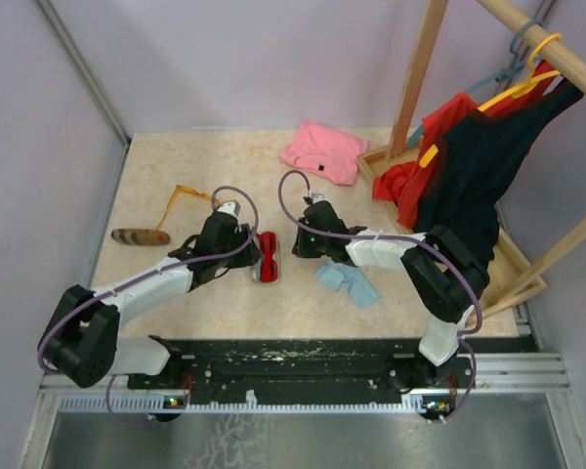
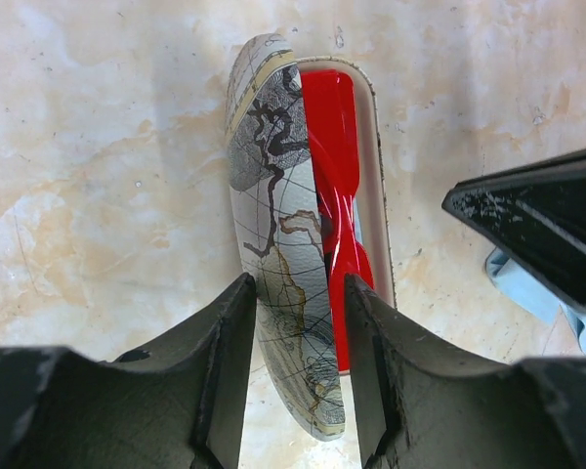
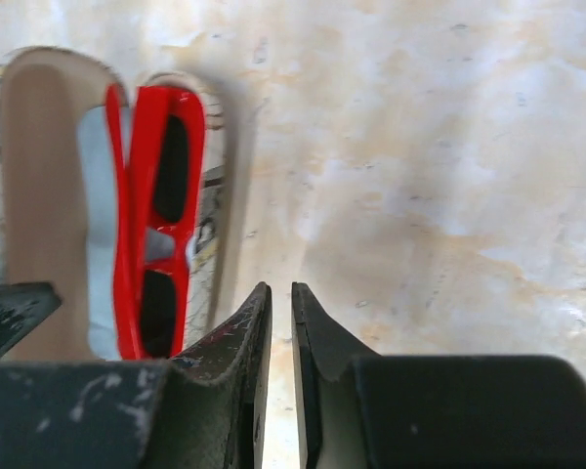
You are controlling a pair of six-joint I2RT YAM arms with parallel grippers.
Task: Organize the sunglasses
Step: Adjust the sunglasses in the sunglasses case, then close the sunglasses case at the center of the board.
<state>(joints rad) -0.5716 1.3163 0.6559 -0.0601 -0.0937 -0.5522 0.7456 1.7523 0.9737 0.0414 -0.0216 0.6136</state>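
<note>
The red sunglasses (image 1: 270, 256) (image 2: 332, 137) (image 3: 125, 225) with dark lenses lie folded in an open grey map-patterned case (image 2: 273, 195) (image 3: 39, 195) at mid-table. My left gripper (image 1: 248, 257) (image 2: 298, 283) is open, its jaws astride the raised lid and the near end of the red pair. A sliver of space shows between the left finger and the lid. My right gripper (image 1: 299, 248) (image 3: 281, 288) sits just right of the case, its jaws drawn to a thin slit with nothing in it. The orange-amber sunglasses (image 1: 188, 195) lie apart at the back left.
A brown oblong case (image 1: 140, 236) lies at the left. A light blue cloth (image 1: 350, 281) (image 2: 523, 283) is crumpled right of the case. A pink shirt (image 1: 322, 151) lies at the back. A wooden rack with hanging clothes (image 1: 469, 166) fills the right side.
</note>
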